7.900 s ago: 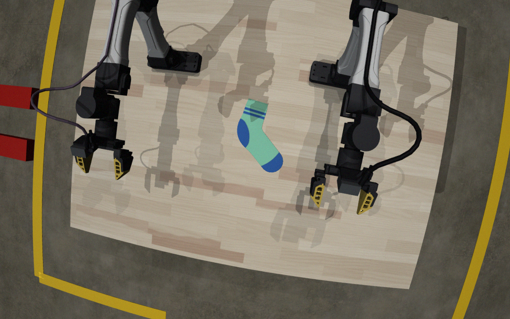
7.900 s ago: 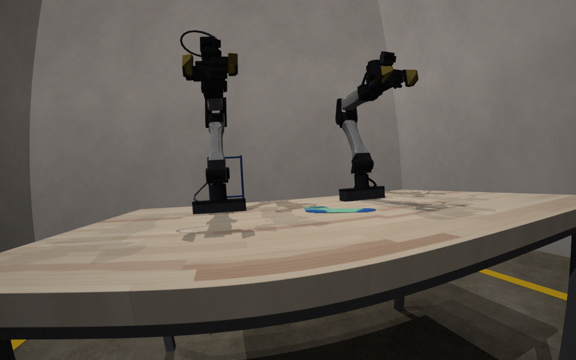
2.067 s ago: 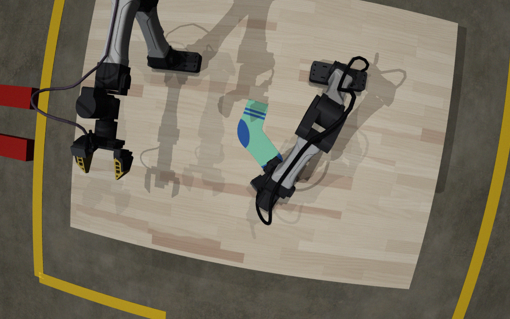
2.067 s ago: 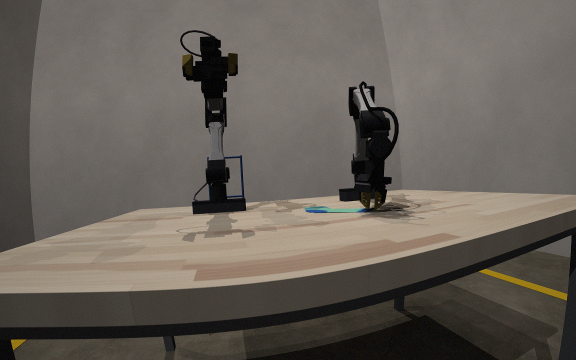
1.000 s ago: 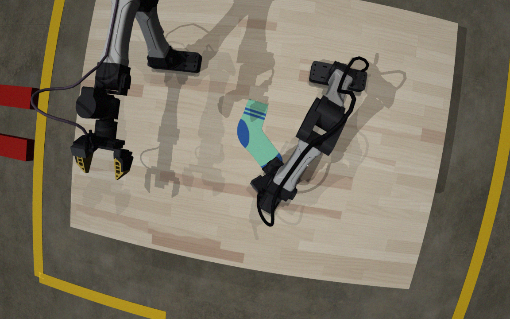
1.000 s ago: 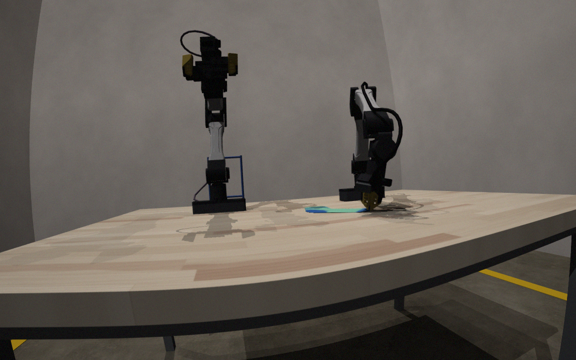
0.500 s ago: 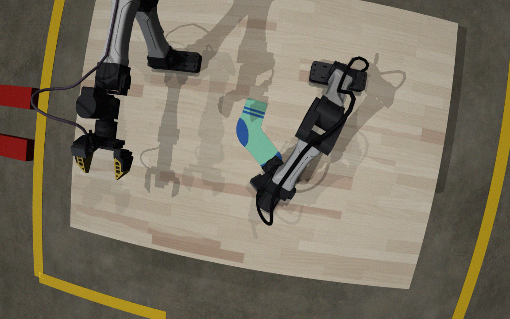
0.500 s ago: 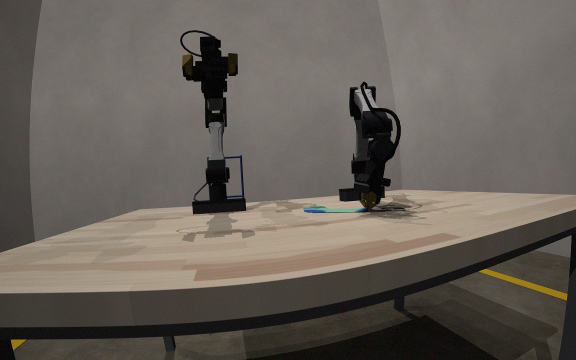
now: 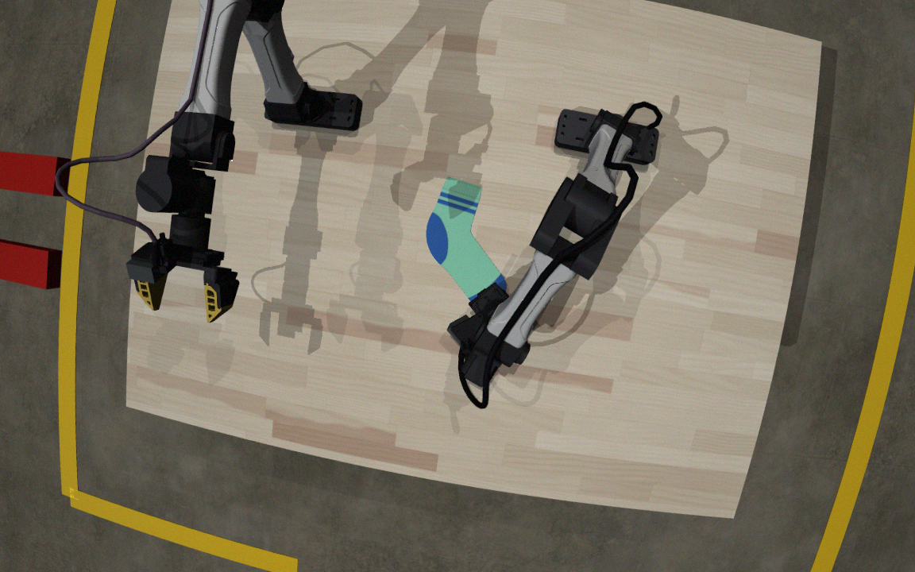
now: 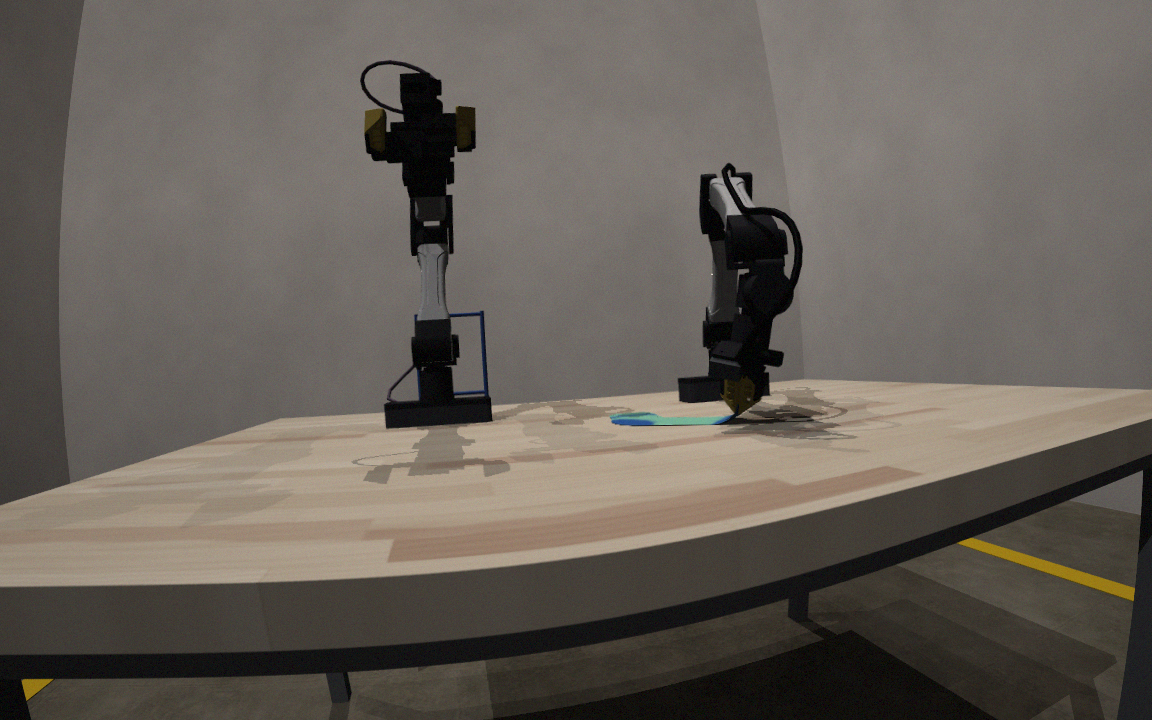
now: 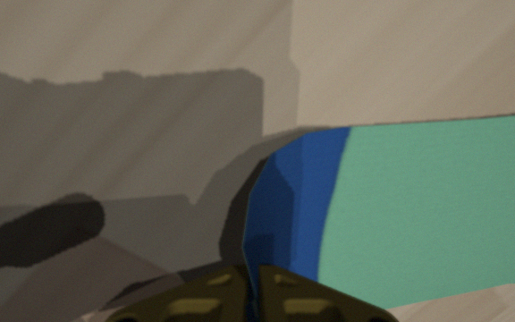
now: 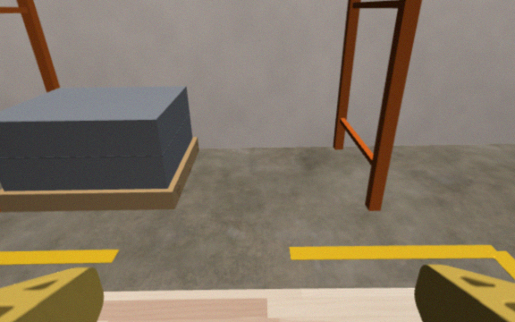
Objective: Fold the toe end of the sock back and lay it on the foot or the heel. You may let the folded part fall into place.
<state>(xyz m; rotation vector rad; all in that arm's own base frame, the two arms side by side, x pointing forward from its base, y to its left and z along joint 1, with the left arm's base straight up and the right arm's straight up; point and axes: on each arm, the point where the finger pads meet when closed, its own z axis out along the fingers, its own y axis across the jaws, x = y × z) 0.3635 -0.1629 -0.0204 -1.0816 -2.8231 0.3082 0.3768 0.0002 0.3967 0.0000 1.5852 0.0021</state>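
Observation:
A mint-green sock [image 9: 461, 249] [image 10: 692, 420] [image 11: 418, 201] lies flat on the table, with its striped cuff at the back in the top view and its blue heel [image 9: 437, 238] at the left. Its blue toe [image 11: 311, 192] is partly hidden under the left arm in the top view. My left gripper [image 10: 738, 411] [image 11: 253, 279] is shut on the toe's end, low at the table; the pinched edge stands slightly raised, with a shadow beneath it. My right gripper [image 9: 183, 314] [image 10: 420, 125] [image 12: 257, 280] is open and empty, high up and far from the sock.
The wooden table [image 9: 588, 455] [image 10: 562, 604] carries both arm bases [image 9: 336, 111] [image 9: 574, 133]. The left arm reaches over the area right of the sock in the top view, with its black cable looping beside the wrist. A grey box [image 12: 74, 139] stands on the floor beyond the table.

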